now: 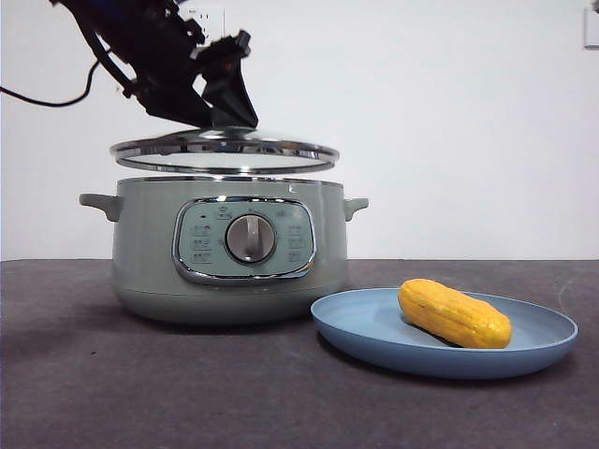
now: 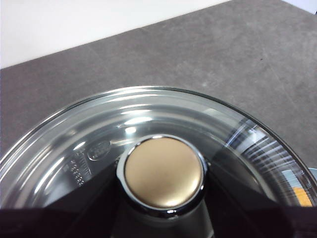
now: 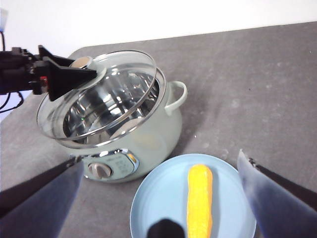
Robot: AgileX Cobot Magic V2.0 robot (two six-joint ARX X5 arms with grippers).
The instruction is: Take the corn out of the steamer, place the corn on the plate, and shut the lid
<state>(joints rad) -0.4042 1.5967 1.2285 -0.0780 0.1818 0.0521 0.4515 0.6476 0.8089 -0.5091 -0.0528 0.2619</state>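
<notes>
A corn cob (image 1: pixel 454 313) lies on the light-blue plate (image 1: pixel 374 339) on the table (image 1: pixel 140 393), just beside the sage-green steamer (image 1: pixel 229 248). That part looks done. The left tool (image 1: pixel 225 108) grips the glass lid (image 1: pixel 225 150) by its knob, holding it just above the open pot, not yet seated. The right tool (image 3: pixel 163 198) hovers over the plate, jaws spread wide and empty.

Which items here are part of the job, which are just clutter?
In the job: corn on plate; steamer; lid, held above the steamer by left gripper; right gripper, open over the plate.
Lying about: nothing but the table.
</notes>
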